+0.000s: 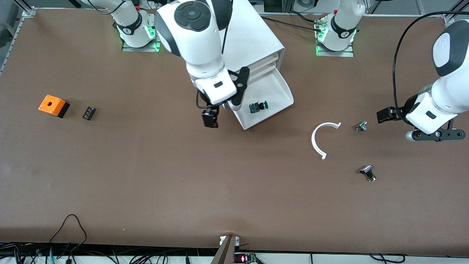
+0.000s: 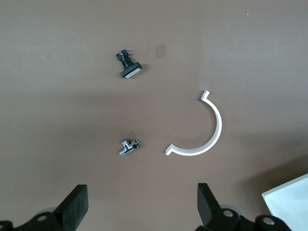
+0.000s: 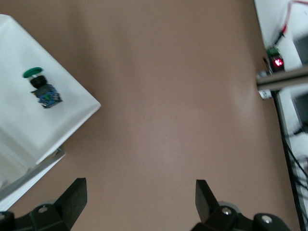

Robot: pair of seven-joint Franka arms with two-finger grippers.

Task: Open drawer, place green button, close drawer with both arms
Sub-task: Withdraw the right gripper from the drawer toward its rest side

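The white cabinet (image 1: pixel 253 40) stands at the table's back with its lowest drawer (image 1: pixel 278 90) pulled out. The green-capped button (image 1: pixel 258 106) lies on its side in the drawer, and also shows in the right wrist view (image 3: pixel 41 89) on the drawer floor (image 3: pixel 57 125). My right gripper (image 1: pixel 210 119) hangs open and empty over bare table just off the drawer's front corner, toward the right arm's end; its fingers (image 3: pixel 77 192) stand wide apart. My left gripper (image 1: pixel 385 115) is open and empty over the table at the left arm's end, fingers (image 2: pixel 77 202) wide apart.
A white C-shaped arc (image 1: pixel 322 139), a small silver part (image 1: pixel 361 126) and a silver-capped black-stemmed button (image 1: pixel 368 172) lie near the left gripper. An orange box with a hole (image 1: pixel 53 105) and a small black block (image 1: pixel 89 113) lie at the right arm's end.
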